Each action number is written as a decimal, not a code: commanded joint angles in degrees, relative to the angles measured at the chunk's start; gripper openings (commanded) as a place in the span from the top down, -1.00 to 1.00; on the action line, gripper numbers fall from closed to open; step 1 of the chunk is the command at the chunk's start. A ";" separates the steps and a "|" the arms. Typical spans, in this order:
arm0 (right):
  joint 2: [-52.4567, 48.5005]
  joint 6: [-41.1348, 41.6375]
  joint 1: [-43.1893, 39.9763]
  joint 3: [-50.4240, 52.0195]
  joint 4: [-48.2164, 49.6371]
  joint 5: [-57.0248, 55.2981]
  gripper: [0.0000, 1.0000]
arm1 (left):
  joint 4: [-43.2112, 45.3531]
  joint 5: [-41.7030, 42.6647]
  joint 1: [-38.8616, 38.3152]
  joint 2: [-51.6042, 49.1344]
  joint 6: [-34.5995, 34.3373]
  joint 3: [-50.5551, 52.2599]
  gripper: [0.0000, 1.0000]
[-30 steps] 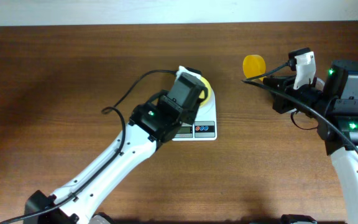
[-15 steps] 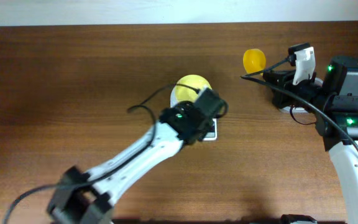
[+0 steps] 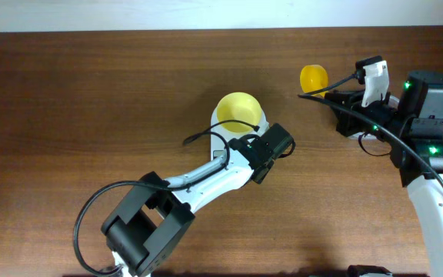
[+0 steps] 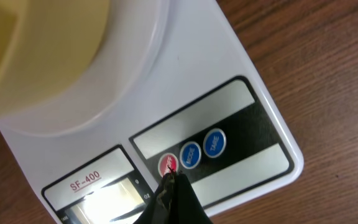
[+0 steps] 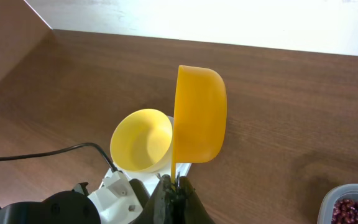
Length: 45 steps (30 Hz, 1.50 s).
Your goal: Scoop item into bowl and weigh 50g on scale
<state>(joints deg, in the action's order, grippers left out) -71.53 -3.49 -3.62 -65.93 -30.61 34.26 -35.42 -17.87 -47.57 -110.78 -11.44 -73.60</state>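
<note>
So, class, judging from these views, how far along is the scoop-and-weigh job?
Done: the empty bowl sits on the scale. In hand: the left gripper tip is at the red button, and the right gripper holds the yellow scoop, apparently empty. Left: scooping beans from the tub into the bowl up to 50g.

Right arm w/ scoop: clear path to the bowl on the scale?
Probably yes: the bowl sits uncovered, the left gripper is down at the scale buttons, and only tabletop lies between bowl and scoop.
</note>
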 commanded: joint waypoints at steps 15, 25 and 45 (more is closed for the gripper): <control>-0.09 -0.57 -0.20 -0.90 -0.04 -0.24 0.92 | 2.38 1.57 2.47 -2.10 2.54 0.39 1.00; -0.09 -0.57 -0.20 -0.90 -0.17 -0.24 0.92 | 2.38 1.64 2.10 -2.10 2.56 0.39 1.00; -0.09 -0.57 -0.20 -0.90 -0.57 -0.24 0.92 | 1.55 3.72 2.10 -2.16 3.39 0.39 1.00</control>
<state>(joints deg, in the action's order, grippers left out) -71.53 -3.49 -3.62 -65.93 -31.27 34.28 -33.65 -14.79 -45.25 -112.20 -8.78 -73.60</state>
